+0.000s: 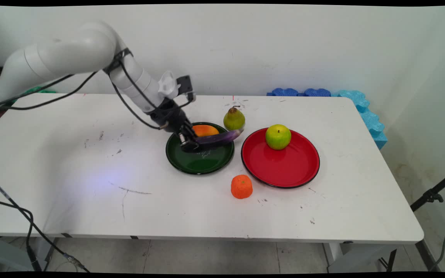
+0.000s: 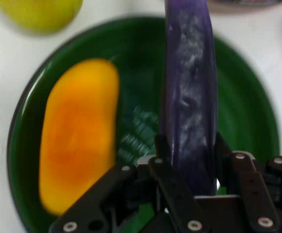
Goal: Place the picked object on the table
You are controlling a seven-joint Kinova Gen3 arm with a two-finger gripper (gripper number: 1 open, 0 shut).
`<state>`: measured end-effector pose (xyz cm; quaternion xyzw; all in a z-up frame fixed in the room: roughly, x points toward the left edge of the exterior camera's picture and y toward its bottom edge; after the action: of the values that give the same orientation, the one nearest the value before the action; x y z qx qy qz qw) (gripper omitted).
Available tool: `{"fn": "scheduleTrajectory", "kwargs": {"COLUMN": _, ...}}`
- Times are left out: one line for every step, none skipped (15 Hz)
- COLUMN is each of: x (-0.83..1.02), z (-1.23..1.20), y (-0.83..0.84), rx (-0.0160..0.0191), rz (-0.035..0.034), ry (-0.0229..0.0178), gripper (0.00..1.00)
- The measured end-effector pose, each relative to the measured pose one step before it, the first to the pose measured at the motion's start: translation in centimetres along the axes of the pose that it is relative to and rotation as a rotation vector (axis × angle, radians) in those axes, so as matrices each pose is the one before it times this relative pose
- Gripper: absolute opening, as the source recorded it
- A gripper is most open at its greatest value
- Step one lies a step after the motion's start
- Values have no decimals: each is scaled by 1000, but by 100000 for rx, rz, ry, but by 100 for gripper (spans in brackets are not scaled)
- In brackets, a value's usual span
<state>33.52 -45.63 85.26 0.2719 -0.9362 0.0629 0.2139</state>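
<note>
Eggplant point(image 2: 189, 97), long and purple, is pinched between my gripper point(image 2: 189, 160)'s two black fingers point(image 2: 163, 155), which are pressed against its sides near one end. From the hand camera I see it running straight out ahead of the fingers, over the green plate point(image 2: 248, 111) and past the plate's far rim. In the main view the gripper point(image 1: 190, 141) sits low over the left part of the green plate point(image 1: 203, 164), with the eggplant point(image 1: 220, 138) stretching away from it toward the right, its tip reaching just beyond the rim toward the red plate point(image 1: 284, 170); I cannot tell whether the eggplant touches the green plate. Just beside the gripper, on the same green plate, lies a mango point(image 2: 78, 136), orange and yellow. A green pear point(image 1: 234, 119) stands on the table point(image 1: 72, 173) beyond the eggplant's tip. A green apple point(image 1: 278, 136) rests on the red plate, further out past the eggplant. An orange tangerine point(image 1: 242, 187) sits on the table, well apart from the gripper, near the red plate's front rim.
</note>
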Motion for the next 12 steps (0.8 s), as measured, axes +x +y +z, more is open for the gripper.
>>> {"fn": "scheduleTrajectory", "kwargs": {"x": 873, "z": -782, "y": 688, "rx": -895, "rz": 59, "ry": 1564, "gripper": 0}}
{"fn": "scheduleTrajectory", "kwargs": {"x": 827, "z": -732, "y": 658, "rx": -866, "rz": -44, "ry": 1478, "gripper": 0}}
{"fn": "scheduleTrajectory", "kwargs": {"x": 1169, "z": -979, "y": 973, "rx": -1262, "rz": 73, "ry": 2006, "gripper": 0}}
{"fn": "scheduleTrajectory", "kwargs": {"x": 700, "z": -756, "y": 821, "rx": -933, "rz": -135, "ry": 1359, "gripper": 0}}
{"fn": "scheduleTrajectory", "kwargs": {"x": 677, "z": -654, "y": 784, "rx": -912, "rz": -194, "ry": 1093, "gripper": 0}}
{"fn": "scheduleTrajectory", "kwargs": {"x": 732, "z": -698, "y": 1099, "rx": -1228, "rz": -185, "ry": 804, "gripper": 0}}
{"fn": "scheduleTrajectory", "kwargs": {"x": 463, "z": -451, "y": 985, "rx": -971, "rz": -272, "ry": 107, "gripper": 0}}
{"fn": "scheduleTrajectory", "kwargs": {"x": 212, "z": -284, "y": 897, "rx": -776, "rz": -281, "ry": -191, "gripper": 0}}
{"fn": "scheduleTrajectory", "kwargs": {"x": 198, "z": -162, "y": 1117, "rx": -979, "rz": -67, "ry": -414, "gripper": 0}}
{"fn": "scheduleTrajectory", "kwargs": {"x": 94, "z": 38, "y": 787, "rx": -709, "rz": -89, "ry": -396, "gripper": 0}}
{"fn": "scheduleTrajectory", "kwargs": {"x": -3, "z": 208, "y": 1127, "rx": -940, "rz": -132, "ry": -722, "gripper": 0}}
{"fn": "scheduleTrajectory", "kwargs": {"x": -89, "z": 328, "y": 1246, "rx": -948, "rz": -102, "ry": -931, "gripper": 0}}
